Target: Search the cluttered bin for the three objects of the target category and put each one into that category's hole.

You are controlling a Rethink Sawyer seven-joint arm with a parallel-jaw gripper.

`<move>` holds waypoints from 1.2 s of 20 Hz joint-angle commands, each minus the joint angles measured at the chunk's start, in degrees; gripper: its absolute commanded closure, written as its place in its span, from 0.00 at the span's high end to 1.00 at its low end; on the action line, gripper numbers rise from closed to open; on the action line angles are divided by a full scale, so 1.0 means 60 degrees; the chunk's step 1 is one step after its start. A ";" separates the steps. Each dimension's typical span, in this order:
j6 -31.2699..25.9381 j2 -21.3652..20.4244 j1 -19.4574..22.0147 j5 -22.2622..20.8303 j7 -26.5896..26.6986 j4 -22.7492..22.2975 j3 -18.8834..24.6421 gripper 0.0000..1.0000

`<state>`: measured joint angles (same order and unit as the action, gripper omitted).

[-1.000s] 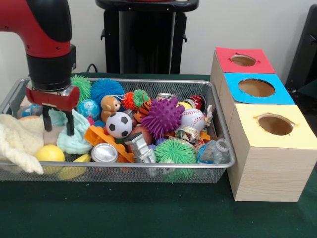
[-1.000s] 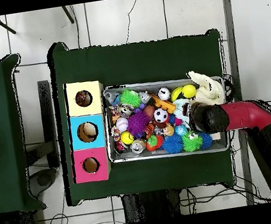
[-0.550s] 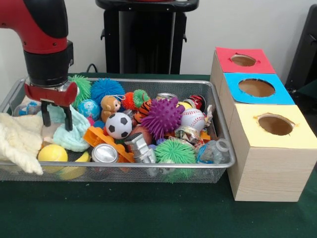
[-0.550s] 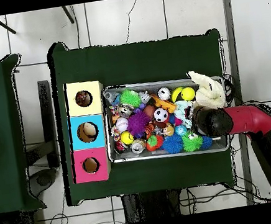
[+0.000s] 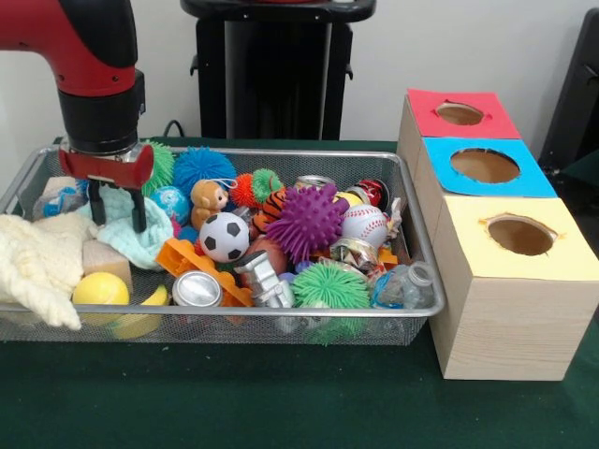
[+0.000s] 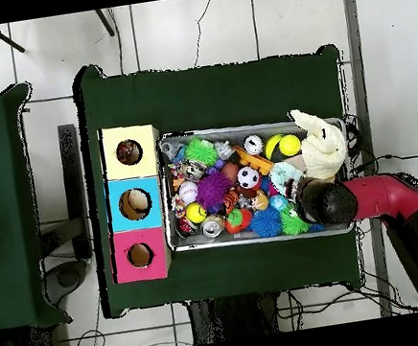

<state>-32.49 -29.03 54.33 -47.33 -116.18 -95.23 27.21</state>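
At the wire bin's point(image 5: 412, 245) left end, a cream knitted cloth point(image 5: 37, 267) drapes over the rim. Just right of it the gripper point(image 5: 116, 208) hangs with fingers spread, straddling the mint-green cloth point(image 5: 140, 245) directly beneath. The cloth bunches toward the soccer ball point(image 5: 225, 236); the three holed boxes point(image 5: 487, 253) stand far right.

A green cloth point(image 5: 281, 402) covers the table, which stands on a white tiled floor point(image 6: 229, 23).
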 commanded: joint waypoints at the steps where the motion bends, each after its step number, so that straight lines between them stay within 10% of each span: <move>1: 0.0000 0.0842 0.0079 -0.1023 0.2534 -0.0847 0.0118 1.00; 10: 0.0533 0.1989 -0.0246 -0.1607 0.2484 0.0392 0.0115 1.00; 11: 0.0585 0.2015 -0.0228 -0.1586 0.2400 0.0397 0.0107 0.00; 24: -0.0309 0.0677 -0.0550 -0.0822 0.2228 -0.0179 0.0283 0.00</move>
<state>-28.40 -25.22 52.78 -51.71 -116.18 -93.76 27.17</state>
